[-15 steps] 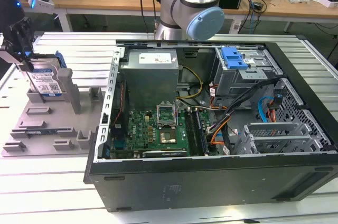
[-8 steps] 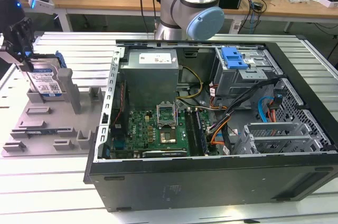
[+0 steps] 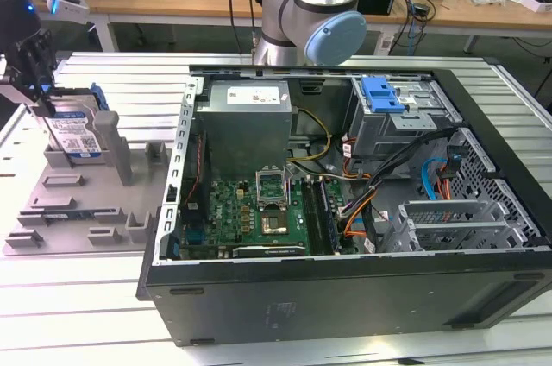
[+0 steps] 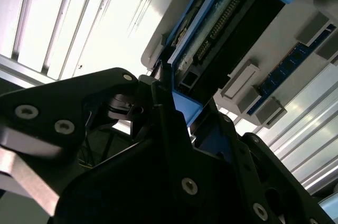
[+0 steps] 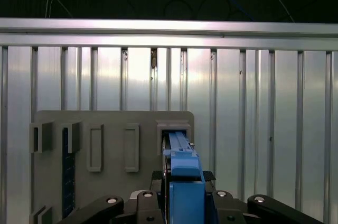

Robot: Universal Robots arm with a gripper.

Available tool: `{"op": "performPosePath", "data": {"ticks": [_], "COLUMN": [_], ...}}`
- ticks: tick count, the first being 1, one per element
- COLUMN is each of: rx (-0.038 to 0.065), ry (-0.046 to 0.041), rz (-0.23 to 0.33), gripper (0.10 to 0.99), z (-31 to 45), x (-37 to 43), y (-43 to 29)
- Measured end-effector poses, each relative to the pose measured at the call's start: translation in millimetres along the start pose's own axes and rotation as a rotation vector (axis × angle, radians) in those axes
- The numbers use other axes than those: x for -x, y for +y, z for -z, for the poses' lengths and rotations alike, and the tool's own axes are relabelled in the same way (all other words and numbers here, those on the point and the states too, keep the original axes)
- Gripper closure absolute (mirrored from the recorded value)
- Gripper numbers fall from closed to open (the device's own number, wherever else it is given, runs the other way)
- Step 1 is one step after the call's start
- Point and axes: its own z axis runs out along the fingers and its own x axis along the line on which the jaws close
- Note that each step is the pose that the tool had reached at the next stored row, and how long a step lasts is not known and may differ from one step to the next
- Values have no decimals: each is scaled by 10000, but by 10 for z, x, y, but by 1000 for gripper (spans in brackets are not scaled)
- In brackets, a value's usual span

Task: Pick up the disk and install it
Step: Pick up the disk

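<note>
The disk [image 3: 76,135], a silver drive with a white-and-blue label in a blue carrier, stands on edge in a slot of the grey fixture tray [image 3: 78,211] at the exterior view's left. My gripper [image 3: 41,105] comes down on its top edge. In the first wrist view the blue carrier [image 5: 185,166] sits between the two black fingers [image 5: 157,176], which press its sides. The second wrist view looks along the disk [image 4: 222,39], with the gripper [image 4: 169,102] closed around its blue corner.
The open computer case [image 3: 345,176] lies at the exterior view's right, holding a grey power-supply box [image 3: 246,120], a green board and a drive cage with a blue latch [image 3: 382,94]. A blue memory stick [image 5: 66,171] stands in another fixture slot. Ribbed aluminium table all around.
</note>
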Motion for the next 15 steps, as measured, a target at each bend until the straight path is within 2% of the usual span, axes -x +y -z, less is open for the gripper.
{"op": "performPosePath", "data": {"ticks": [6, 11, 13, 15], "rx": [-3, -1, -1, -1], "ry": [-1, 0, 0, 0], "rz": [0, 0, 0, 0], "gripper": [718, 718, 718, 718], "z": [3, 35, 63, 122], "x": [-4, -5, -5, -5], "y": [0, 0, -1, -2]}}
